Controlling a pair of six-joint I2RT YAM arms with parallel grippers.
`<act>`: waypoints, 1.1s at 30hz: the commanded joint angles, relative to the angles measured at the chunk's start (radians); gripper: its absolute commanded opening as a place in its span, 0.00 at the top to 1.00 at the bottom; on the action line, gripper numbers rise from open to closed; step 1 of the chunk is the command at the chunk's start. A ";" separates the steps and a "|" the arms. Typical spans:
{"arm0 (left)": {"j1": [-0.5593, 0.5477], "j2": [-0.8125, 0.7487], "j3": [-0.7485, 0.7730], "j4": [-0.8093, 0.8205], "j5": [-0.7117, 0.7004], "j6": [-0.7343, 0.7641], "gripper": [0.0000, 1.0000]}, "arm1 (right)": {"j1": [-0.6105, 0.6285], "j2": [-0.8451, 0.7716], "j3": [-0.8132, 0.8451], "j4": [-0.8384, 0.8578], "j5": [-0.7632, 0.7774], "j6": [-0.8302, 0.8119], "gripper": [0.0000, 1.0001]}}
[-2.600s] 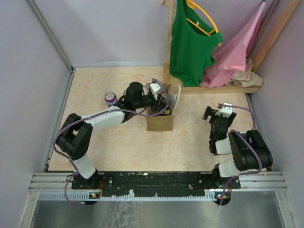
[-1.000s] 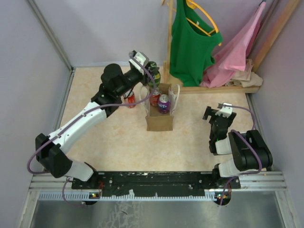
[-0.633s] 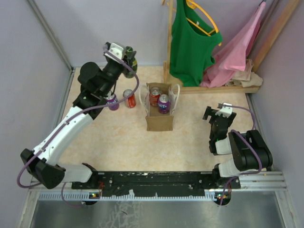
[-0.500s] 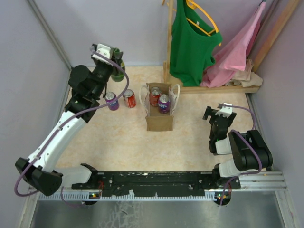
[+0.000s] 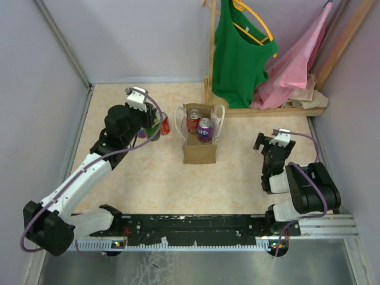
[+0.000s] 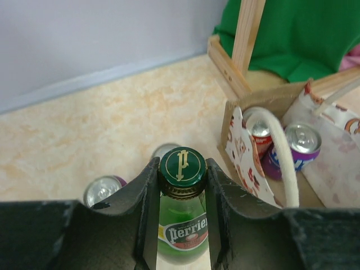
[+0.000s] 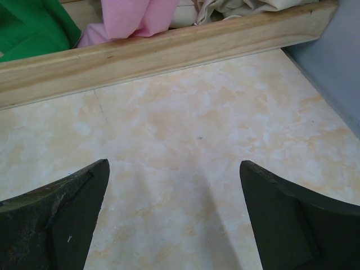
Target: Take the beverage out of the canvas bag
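Note:
The tan canvas bag (image 5: 199, 151) stands upright mid-table with white rope handles. A red can (image 5: 193, 120) and a purple can (image 5: 205, 128) stand inside it. They also show in the left wrist view as the red can (image 6: 260, 131) and the purple can (image 6: 298, 144). My left gripper (image 5: 148, 122) is shut on the neck of a green Perrier bottle (image 6: 181, 230), upright and left of the bag (image 6: 269, 97). I cannot tell if the bottle touches the table. My right gripper (image 5: 272, 141) is open and empty over bare table (image 7: 174, 214).
A red can (image 5: 165, 125) and a purple can (image 6: 103, 191) stand on the table beside the bottle. A wooden rack (image 5: 211, 65) with green and pink clothes stands at the back right. Grey walls close the sides.
My left arm lifted the green bottle out of the bag, swung it up and left, then began lowering it beside the two cans left of the bag. The right arm has not moved.

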 commanded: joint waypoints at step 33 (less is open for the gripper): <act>-0.003 -0.012 -0.391 0.601 0.056 -0.171 1.00 | -0.006 -0.008 0.019 0.045 0.007 0.001 0.01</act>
